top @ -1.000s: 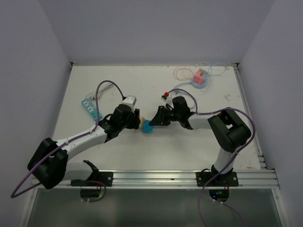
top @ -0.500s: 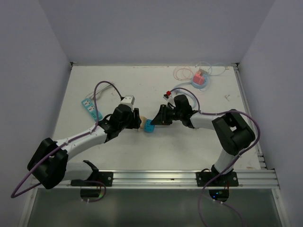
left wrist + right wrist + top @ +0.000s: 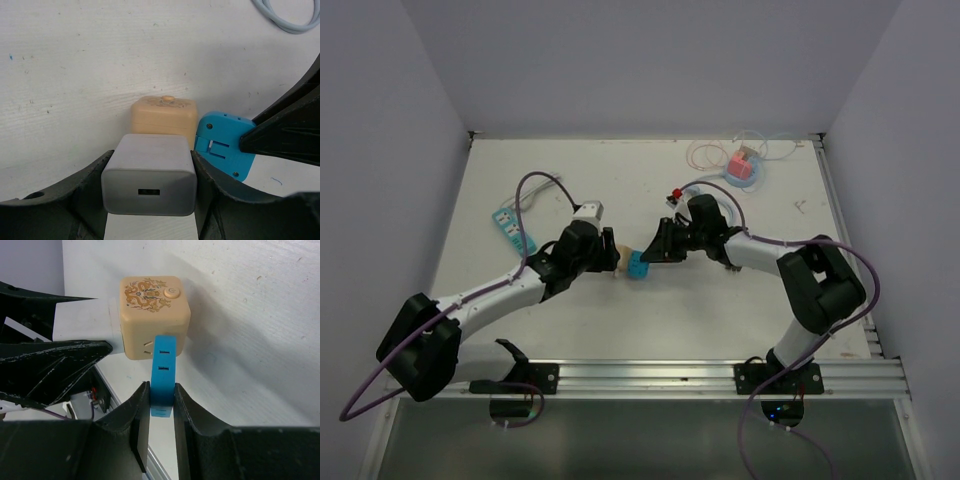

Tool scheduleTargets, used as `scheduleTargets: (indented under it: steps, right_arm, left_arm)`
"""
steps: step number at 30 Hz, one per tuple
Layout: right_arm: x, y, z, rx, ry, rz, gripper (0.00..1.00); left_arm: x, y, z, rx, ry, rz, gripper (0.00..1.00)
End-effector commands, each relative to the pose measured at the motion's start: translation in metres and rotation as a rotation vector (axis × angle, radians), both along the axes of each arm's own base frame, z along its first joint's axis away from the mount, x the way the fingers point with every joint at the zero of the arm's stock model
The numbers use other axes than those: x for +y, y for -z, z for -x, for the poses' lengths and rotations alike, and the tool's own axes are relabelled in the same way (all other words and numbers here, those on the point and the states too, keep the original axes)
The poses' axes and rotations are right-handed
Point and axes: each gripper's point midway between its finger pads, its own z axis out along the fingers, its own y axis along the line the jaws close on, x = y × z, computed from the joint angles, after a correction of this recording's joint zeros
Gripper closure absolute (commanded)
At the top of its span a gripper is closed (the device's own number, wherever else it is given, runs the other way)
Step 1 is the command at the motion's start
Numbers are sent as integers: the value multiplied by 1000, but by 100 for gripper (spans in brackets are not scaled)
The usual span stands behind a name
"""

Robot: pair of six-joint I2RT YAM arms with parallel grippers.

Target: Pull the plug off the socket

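The socket is a beige cube with a dragon print, held up above mid-table. A grey USB charger block sticks out of its left side, and my left gripper is shut on that block, with fingers against both flanks. A flat blue plug sits in the cube's other side. My right gripper is shut on the blue plug's free end. From above, the two grippers meet at the cube, the left gripper from the left and the right gripper from the right.
A teal power strip lies at the left. A pink block with looped cables sits at the back right, and a small red-and-white part is mounted on the right wrist. A metal rail runs along the near edge.
The right arm's elbow has swung out to the right and its wrist has shifted slightly. The blue plug and the cube have shifted slightly with it, while the grey block and the left arm have stayed where they were.
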Motion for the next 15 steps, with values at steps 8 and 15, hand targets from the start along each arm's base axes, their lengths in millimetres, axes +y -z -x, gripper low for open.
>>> scheduleTargets:
  steps: [8,15]
  right_arm:
    - [-6,-46,36,50,-129,-35,100]
    - [-6,-44,46,76,-202,-42,100]
  left_arm:
    - [100,-13,-26,-104,-391,-316,100]
    - [110,-25,-28,-126,-431,-366,100]
